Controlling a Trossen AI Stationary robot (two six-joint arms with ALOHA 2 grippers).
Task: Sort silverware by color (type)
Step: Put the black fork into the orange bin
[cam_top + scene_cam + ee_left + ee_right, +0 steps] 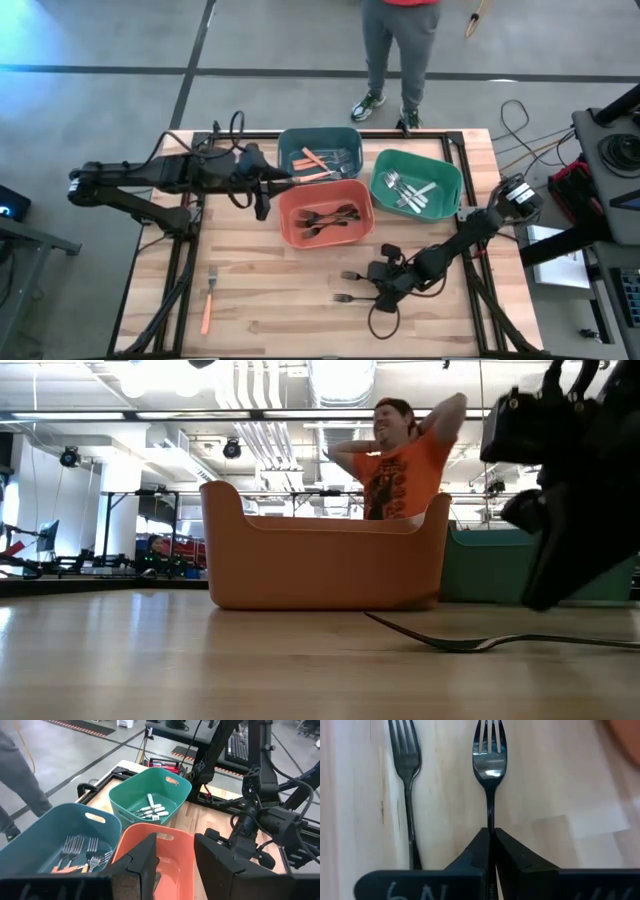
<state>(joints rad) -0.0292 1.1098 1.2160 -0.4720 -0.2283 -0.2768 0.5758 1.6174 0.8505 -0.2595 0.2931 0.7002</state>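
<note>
Right gripper (491, 851) low over the table (270, 290), just in front of the orange-red bin (325, 212), fingers clenched on the handle of a black fork (489, 760). Fork dark, glossy, lying flat, a second black fork (406, 755) parallel beside it. Bare wood beyond both tines; left gripper (175, 865) hangs above the bin, fingers parted.

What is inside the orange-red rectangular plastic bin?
The orange-red rectangular plastic bin holds a heap of all-black forks on its floor. They overlap, so their number is unclear. In the low view its wall hides the contents.
</note>
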